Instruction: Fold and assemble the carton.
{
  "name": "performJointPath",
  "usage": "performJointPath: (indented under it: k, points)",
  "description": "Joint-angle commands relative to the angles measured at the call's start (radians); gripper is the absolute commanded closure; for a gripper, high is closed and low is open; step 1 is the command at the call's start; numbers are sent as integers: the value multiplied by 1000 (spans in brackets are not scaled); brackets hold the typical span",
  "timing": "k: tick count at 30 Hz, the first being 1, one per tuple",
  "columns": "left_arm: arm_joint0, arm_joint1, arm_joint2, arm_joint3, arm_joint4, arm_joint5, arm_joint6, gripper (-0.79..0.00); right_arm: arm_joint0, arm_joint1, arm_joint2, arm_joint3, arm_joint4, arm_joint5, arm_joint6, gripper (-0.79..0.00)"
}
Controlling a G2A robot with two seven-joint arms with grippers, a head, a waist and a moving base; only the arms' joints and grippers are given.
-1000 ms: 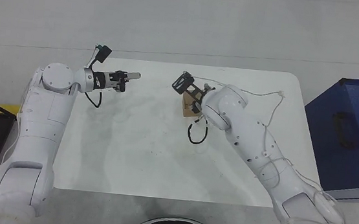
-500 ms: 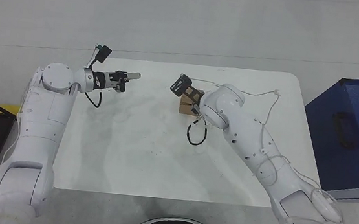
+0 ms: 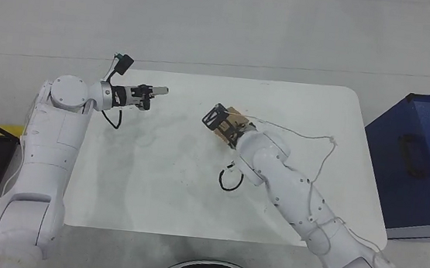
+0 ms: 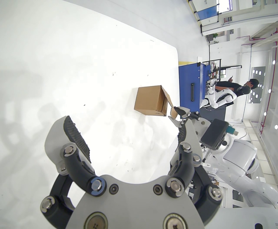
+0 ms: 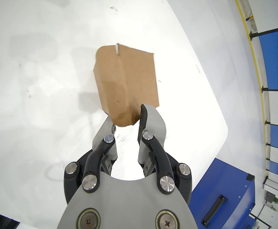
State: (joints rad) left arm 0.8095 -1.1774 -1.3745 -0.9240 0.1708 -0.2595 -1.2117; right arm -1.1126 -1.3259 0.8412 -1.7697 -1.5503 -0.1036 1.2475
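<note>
Find the left claw [image 3: 157, 91] in the upper left of the top view, above the far left part of the white desk [image 3: 180, 177]. Its fingers are spread wide, and it holds nothing. In the left wrist view, bare desk [image 4: 86, 43] shows between the fingers of this claw [image 4: 124, 130].

Find the brown carton [image 3: 236, 117] just above the centre of the top view. It rests on the desk, well apart from the left claw. In the left wrist view the carton [image 4: 148, 100] lies on its side with one end flap open.

The right claw [image 5: 128, 118] is partly open at the edge of that flap, with the carton [image 5: 126, 80] beyond its fingers.

A blue cabinet [image 3: 422, 162] stands off the desk at the right edge.
</note>
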Motion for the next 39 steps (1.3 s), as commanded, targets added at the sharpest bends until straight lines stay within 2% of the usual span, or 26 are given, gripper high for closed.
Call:
performJointPath:
  k: [1, 6, 7, 8, 10, 13, 15, 20, 25, 30, 36, 39]
  points:
    - [0, 0, 0, 0, 0, 0, 0, -785, -62, 9, 16, -69, 12, -26, 1, -360]
    - [0, 0, 0, 0, 0, 0, 0, -785, -167, 26, 76, -182, 127, -97, -43, -453]
    - [0, 0, 0, 0, 0, 0, 0, -785, -179, 28, 96, -199, 163, -95, -76, -508]
    - [0, 0, 0, 0, 0, 0, 0, -785, -188, 28, 122, -210, 207, -78, -121, -646]
    - [0, 0, 0, 0, 0, 0, 0, -785, -194, 25, 180, -205, 290, -11, -258, -622]
    - [0, 0, 0, 0, 0, 0, 0, -785, -191, 18, 227, -138, 401, 29, -428, -763]
    - [0, 0, 0, 0, 0, 0, 0, -785, -172, 14, 244, -83, 448, 44, -502, -785]
    - [0, 0, 0, 0, 0, 0, 0, -785, -111, 2, 218, 37, 477, 54, -555, -782]
    - [0, 0, 0, 0, 0, 0, 0, -785, -66, -6, 172, 104, 398, 93, -554, -727]
    - [0, 0, 0, 0, 0, 0, 0, -785, -55, -7, 148, 121, 312, 98, -540, -727]
    - [0, 0, 0, 0, 0, 0, 0, -785, -55, -5, 171, 124, 290, 115, -515, -656]
    - [0, 0, 0, 0, 0, 0, 0, -785, -52, -5, 177, 125, 290, 111, -495, -588]
